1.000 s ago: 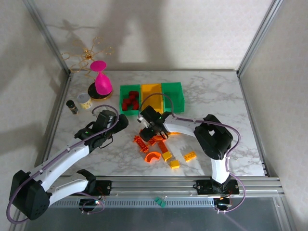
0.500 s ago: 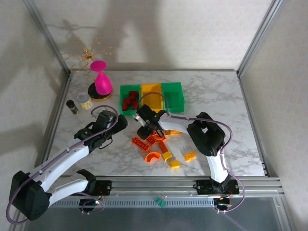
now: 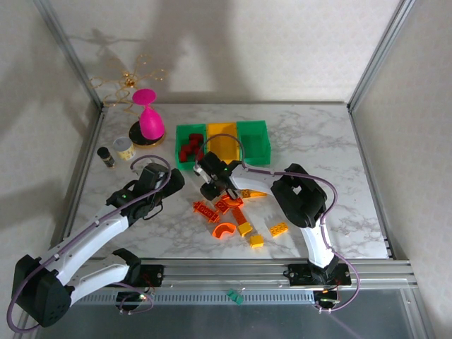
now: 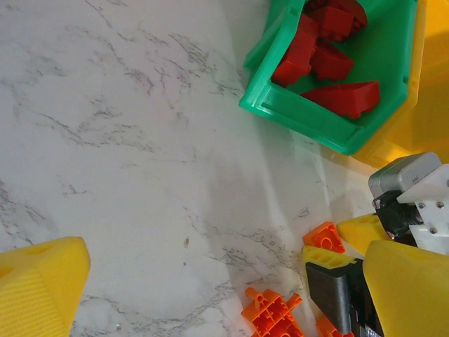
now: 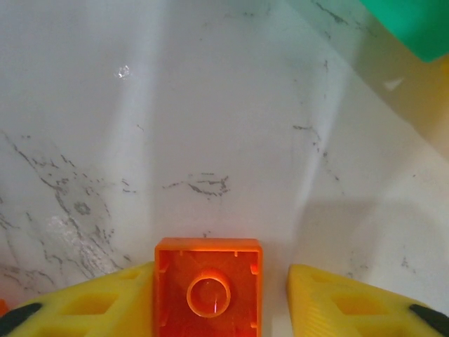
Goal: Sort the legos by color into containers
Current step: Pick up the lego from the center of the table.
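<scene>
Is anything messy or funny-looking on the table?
Yes. Loose orange and yellow legos lie scattered on the table in front of the bins. One orange brick between the right claw's fingers shows its hollow underside. Nothing looks broken.

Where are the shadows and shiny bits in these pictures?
Top view: big soft shadows on the back wall. Left wrist view: a grey shadow on the table below the green bin. Right wrist view: pale light streaks cross the table above the orange brick.

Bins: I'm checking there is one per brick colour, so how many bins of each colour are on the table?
Green bins: 2
Yellow-orange bin: 1
Total: 3 bins
</scene>
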Controlling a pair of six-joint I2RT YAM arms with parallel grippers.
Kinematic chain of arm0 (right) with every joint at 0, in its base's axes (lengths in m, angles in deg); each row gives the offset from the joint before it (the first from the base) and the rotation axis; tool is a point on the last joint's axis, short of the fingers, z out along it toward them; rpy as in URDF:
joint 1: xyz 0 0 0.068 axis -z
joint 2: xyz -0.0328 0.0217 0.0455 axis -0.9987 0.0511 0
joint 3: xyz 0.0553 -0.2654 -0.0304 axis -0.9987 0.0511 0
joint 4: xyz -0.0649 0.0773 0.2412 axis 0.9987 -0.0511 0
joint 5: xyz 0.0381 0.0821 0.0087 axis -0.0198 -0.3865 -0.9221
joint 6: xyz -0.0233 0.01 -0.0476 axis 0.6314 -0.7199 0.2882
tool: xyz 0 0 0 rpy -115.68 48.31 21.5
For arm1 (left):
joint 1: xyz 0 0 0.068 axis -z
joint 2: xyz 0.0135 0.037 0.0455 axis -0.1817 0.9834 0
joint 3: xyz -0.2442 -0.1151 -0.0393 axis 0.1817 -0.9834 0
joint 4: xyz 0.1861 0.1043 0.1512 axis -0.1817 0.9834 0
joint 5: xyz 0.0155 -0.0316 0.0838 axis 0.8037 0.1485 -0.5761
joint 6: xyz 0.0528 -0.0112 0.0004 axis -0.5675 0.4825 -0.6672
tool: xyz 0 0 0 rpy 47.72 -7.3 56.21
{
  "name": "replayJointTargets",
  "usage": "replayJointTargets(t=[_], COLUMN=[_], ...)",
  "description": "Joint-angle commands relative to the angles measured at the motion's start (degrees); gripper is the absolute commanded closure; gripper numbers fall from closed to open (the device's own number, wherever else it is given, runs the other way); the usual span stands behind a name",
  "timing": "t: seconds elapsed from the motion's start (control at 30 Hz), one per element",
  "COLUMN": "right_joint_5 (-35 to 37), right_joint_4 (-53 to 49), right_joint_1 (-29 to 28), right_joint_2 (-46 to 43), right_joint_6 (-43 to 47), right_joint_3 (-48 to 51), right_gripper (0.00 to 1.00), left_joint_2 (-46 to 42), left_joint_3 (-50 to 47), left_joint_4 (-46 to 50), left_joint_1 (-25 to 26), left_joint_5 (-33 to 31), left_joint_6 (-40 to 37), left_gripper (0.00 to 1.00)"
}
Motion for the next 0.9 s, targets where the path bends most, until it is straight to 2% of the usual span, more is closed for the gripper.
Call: replayJointTargets(t=[0.0, 0.1, 0.2, 0.5, 0.7, 0.87], right_joint_5=[0.5, 1.3, 1.2, 0.5, 2.8, 6.6], right_joint_4=[1.5, 2.3, 2.9, 2.5, 2.4, 2.8], right_joint_1=[-0.5, -0.5, -0.3, 4.9, 10.1, 11.5], right_joint_2=[-0.5, -2.0, -4.3, -10.2, -7.4, -2.5], right_joint_6=[-1.8, -3.0, -4.1, -8.2, -10.5, -10.3], right_joint_3=[1.0, 2.0, 2.5, 0.5, -5.4, -11.8], right_gripper=[0.58, 0.65, 0.68, 0.69, 0.67, 0.65], left_joint_2=[-0.9, -0.9, -1.3, -2.0, 1.7, 5.5], left_joint_3=[0.4, 0.7, 0.9, 0.7, 1.6, 2.5], left_joint_4=[1.6, 1.6, 1.6, -1.8, -5.5, -10.1], left_joint_1=[0.1, 0.1, 0.3, 2.7, 5.5, 6.8], left_joint_5=[-1.2, -0.8, 0.0, 3.7, 3.4, 3.9], left_joint_6=[0.9, 0.8, 0.2, -0.9, -1.2, -0.7], left_gripper=[0.00, 0.00, 0.00, 0.00, 0.00, 0.00])
